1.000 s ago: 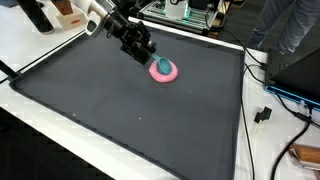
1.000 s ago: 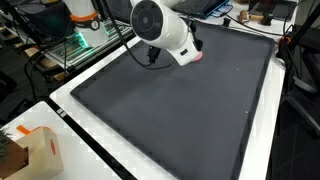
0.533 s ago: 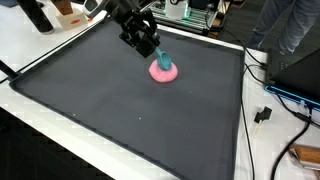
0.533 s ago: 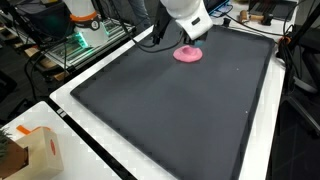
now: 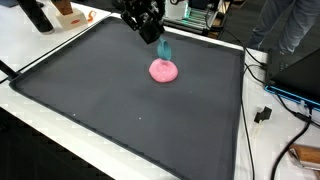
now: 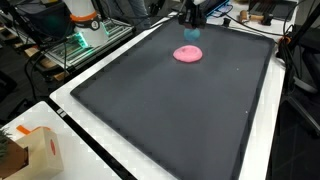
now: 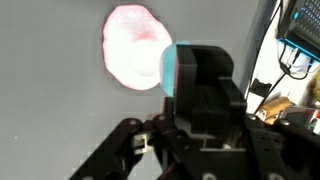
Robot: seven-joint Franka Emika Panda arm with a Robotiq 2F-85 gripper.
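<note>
My gripper (image 5: 157, 36) hangs above the far part of a black mat (image 5: 120, 110), shut on a small teal object (image 5: 165, 48) that dangles below the fingers. A pink round dish-like thing (image 5: 164, 70) lies on the mat just below and in front of it, apart from the teal object. In an exterior view the gripper (image 6: 192, 22) holds the teal object (image 6: 192, 34) above the pink thing (image 6: 187, 54). In the wrist view the teal object (image 7: 169, 70) sits against the dark finger (image 7: 200, 75), with the pink thing (image 7: 135, 58) beneath.
The mat lies on a white table (image 5: 40, 45). Cables and a plug (image 5: 263, 112) lie beside the mat. A cardboard box (image 6: 25, 150) stands at a table corner. A person (image 5: 290, 30) and equipment with green lights (image 6: 85, 38) are at the far side.
The gripper has risen from the pink thing and moved toward the far edge, lifting the teal object off it. The pink thing stays in place.
</note>
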